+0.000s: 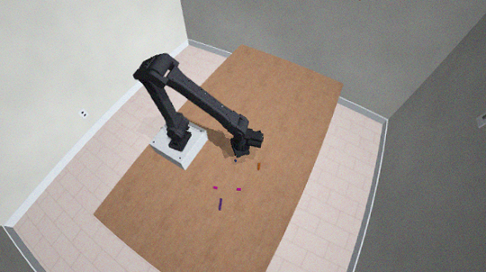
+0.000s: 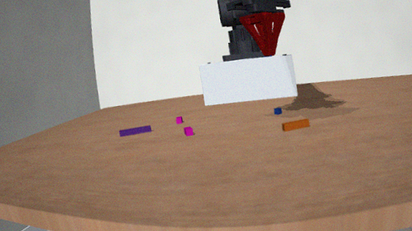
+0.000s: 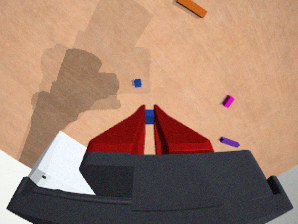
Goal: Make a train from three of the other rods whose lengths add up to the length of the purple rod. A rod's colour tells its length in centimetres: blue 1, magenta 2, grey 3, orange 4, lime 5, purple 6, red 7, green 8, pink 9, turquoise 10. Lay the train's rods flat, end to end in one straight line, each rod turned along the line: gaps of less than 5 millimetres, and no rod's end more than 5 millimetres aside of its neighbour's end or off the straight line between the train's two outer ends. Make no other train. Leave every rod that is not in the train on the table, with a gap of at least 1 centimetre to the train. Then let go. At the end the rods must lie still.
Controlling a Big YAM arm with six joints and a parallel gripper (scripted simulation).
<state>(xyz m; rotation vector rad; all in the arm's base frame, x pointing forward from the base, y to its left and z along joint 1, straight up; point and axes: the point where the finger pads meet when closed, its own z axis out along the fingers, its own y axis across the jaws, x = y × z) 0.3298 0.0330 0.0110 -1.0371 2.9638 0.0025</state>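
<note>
Matt wood-grain table point(image 2: 75, 183) (smooth), matt dark arm point(image 1: 202, 97), ribbed red jaws.

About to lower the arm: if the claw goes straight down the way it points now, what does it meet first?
Probably bare wooden table top, close beside the loose small blue cube rod. The red-fingered claw hangs high, shut on another small blue rod; depth is unclear.

- My gripper point(image 3: 149, 110) has dark red fingers on a black body.
- Blue rod point(image 3: 149, 116) between them; another blue rod point(image 2: 277, 111) at centre right.
- Orange rod point(image 2: 296, 125).
- Two magenta rods point(image 2: 188, 131).
- Purple rod point(image 2: 135, 131).
- Brown wood-grain table point(image 2: 75, 183).
- White base point(image 2: 246, 81).
</note>
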